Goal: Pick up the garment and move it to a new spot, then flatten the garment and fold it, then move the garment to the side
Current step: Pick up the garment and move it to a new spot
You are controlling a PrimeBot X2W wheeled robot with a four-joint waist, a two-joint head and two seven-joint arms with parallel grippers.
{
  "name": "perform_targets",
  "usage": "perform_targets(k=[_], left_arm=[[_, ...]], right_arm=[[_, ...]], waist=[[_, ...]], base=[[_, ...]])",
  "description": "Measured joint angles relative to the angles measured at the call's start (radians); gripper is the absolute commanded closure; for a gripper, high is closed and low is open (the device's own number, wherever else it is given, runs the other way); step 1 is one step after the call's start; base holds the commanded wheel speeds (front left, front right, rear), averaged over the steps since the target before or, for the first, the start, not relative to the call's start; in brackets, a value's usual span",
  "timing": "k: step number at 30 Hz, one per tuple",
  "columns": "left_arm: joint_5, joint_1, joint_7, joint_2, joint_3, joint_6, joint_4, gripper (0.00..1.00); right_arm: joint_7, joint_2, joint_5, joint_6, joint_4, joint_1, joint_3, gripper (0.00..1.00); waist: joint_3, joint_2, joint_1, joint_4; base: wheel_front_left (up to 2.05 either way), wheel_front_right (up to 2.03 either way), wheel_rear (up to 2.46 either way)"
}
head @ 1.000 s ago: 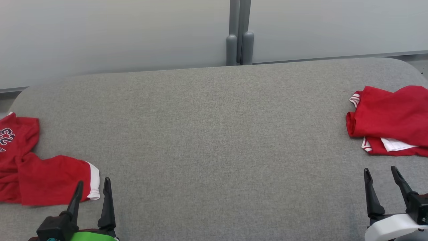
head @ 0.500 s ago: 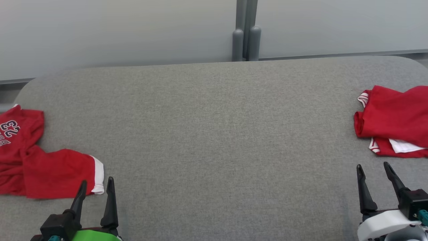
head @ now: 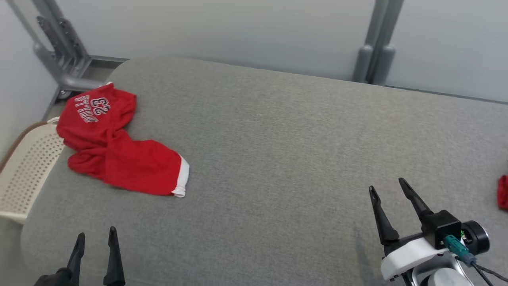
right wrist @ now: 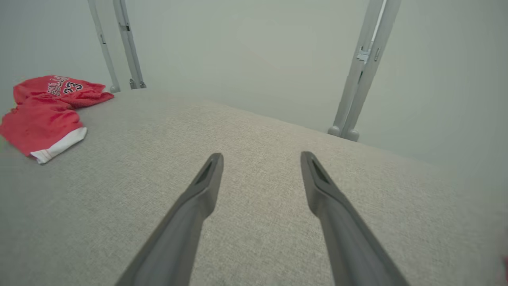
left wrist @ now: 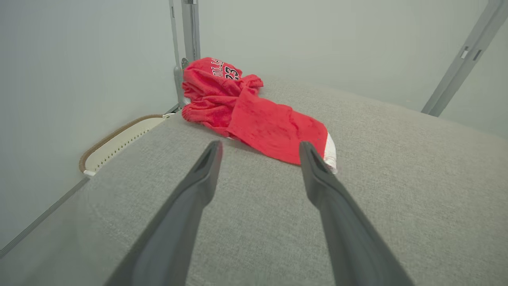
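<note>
While both arms sit over the near part of the grey surface (head: 278,131), my left tool (head: 97,231) has its two dark fingers spread apart with nothing between them. My right tool (head: 387,183) is spread just as wide and is just as bare.

In the left wrist view the left tool (left wrist: 260,143) points straight at the garment (left wrist: 254,119). Its nearest hem lies just beyond the fingertips, apart from them. It is a crumpled red piece with a white band along one end and the number 23 printed on its far part.

From the head view I see the garment (head: 119,159) lying on the left side of the surface, towards the far left corner, bunched rather than flat. The right tool is well apart from it, over the right part of the surface, with plain grey fabric under its fingers.

Off the left edge of the surface, just beside the garment, sits a cream perforated basket (head: 24,171). At the far right edge of the head view a small scrap of another red cloth (head: 503,192) shows on the surface. Behind the surface stand grey metal posts (head: 375,51) against a pale wall (head: 238,28).
</note>
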Motion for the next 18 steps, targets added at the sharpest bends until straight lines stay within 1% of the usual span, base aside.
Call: perform_targets(k=[3,4,5,6,7,8,9,10,15,18], left_arm=[[0.0,0.024,0.0,0.0,0.018,0.002,-0.005,0.0],[0.0,0.024,0.0,0.0,0.018,0.002,-0.005,0.0],[0.0,0.039,0.0,0.001,0.032,0.002,-0.01,0.0],[-0.002,0.045,0.0,0.0,0.041,0.002,-0.015,0.0],[-0.004,0.048,0.0,0.0,0.05,0.002,-0.021,0.0],[-0.004,0.048,0.0,0.0,0.05,0.002,-0.021,0.0],[-0.011,0.051,0.0,-0.004,0.056,0.002,-0.028,0.0],[-0.011,0.052,0.0,-0.006,0.053,0.002,-0.031,0.0],[-0.016,0.045,0.002,-0.01,0.023,0.002,-0.015,0.0],[-0.092,-0.029,0.063,-0.019,-0.015,0.001,0.012,0.0]], right_arm=[[0.0,0.003,0.001,0.0,0.01,-0.025,0.043,0.0],[0.0,0.003,0.001,0.0,0.01,-0.025,0.043,0.0],[0.0,0.008,0.004,0.0,0.015,-0.032,0.074,0.0],[0.0,0.009,0.005,0.0,0.018,-0.038,0.087,0.0],[0.0,0.01,0.007,0.0,0.018,-0.046,0.098,0.0],[0.0,0.01,0.007,0.0,0.018,-0.046,0.098,0.0],[0.0,0.009,0.012,0.0,0.022,-0.06,0.111,0.0],[0.0,0.007,0.015,0.0,0.028,-0.062,0.118,0.0],[0.0,-0.01,0.022,0.0,0.039,-0.056,0.122,0.0],[0.0,-0.018,0.042,0.0,0.033,-0.037,0.089,0.0]], waist=[[-0.008,0.0,0.0,0.068],[-0.008,0.0,0.0,0.068],[-0.014,0.0,0.0,0.11],[-0.017,0.0,0.0,0.129],[-0.02,0.0,0.0,0.148],[-0.02,0.0,0.0,0.148],[-0.026,0.0,0.0,0.179],[-0.029,0.0,0.0,0.192],[-0.04,0.0,0.0,0.226],[-0.031,0.0,0.0,0.233]], base=[[0.0,0.0,0.0],[0.0,0.0,0.0],[0.0,0.0,0.0],[0.0,0.0,0.0],[0.0,0.0,0.0],[0.0,0.0,0.0],[0.0,0.0,0.0],[0.0,0.0,0.0],[0.0,0.0,0.0],[0.0,0.0,0.0]])
